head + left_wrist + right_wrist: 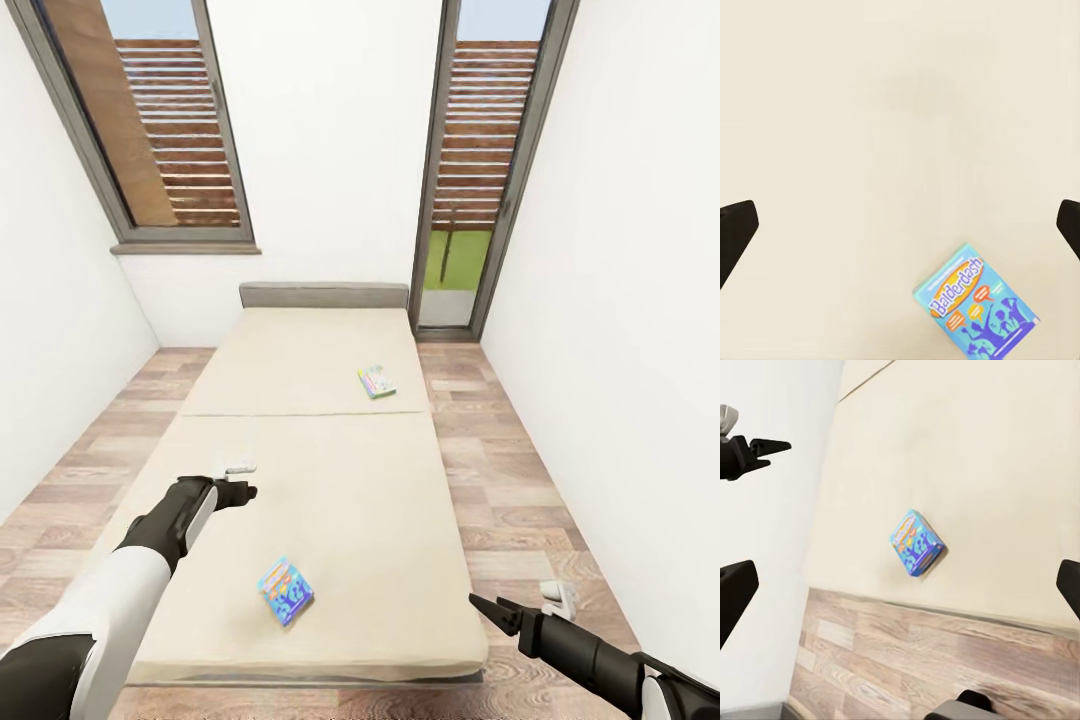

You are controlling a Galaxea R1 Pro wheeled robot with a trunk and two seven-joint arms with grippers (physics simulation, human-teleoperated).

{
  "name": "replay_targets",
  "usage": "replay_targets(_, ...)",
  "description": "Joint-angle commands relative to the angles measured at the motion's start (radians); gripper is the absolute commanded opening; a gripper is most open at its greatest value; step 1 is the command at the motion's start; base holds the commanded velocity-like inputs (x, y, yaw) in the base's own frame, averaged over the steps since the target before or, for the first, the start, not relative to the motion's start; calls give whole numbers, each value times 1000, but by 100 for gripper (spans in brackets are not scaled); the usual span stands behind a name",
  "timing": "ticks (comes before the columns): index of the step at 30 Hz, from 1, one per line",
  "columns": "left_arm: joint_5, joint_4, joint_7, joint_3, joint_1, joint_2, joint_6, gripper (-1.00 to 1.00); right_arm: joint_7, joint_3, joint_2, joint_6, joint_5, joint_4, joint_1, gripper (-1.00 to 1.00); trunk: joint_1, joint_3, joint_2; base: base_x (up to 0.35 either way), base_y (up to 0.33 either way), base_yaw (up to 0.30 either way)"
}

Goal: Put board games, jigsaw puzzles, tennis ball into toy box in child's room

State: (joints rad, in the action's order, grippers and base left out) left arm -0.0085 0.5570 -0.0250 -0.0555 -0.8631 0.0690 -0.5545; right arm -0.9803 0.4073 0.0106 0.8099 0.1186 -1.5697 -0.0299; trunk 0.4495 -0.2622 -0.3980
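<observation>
While both grippers, left [243, 492] and right [492, 607], hang open and empty, two games [285, 591] [376, 381] lie on the bed [330, 480], awaiting pickup.

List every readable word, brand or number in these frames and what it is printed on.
"Balderdash": lid of the blue board game box on the near half of the bed.
Its smaller print: too small to read.
Pale green game box further up the bed: print too blurred to read.

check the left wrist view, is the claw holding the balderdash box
No, the Balderdash box lies flat on the bed, apart from the left claw, which hangs open above it.
</observation>
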Motion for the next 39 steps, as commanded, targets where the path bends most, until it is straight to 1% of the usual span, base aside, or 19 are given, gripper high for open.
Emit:
replay_targets(1,-1,1,-3,-4,-1,-1,-6,100,-1,1,0,6,4,0,-1,100,0,-4,-2,0,0,0)
replay_targets(23,2,1,-5,-6,-1,-1,-6,100,-3,1,0,6,4,0,-1,100,0,-39,-2,0,0,0)
replay_targets(31,11,1,-21,-8,-1,-1,-10,100,-4,1,0,6,4,0,-1,100,0,-52,-2,0,0,0)
replay_targets(39,12,1,-53,-8,-1,-6,-14,100,-5,1,0,6,4,0,-1,100,0,-65,-2,0,0,0)
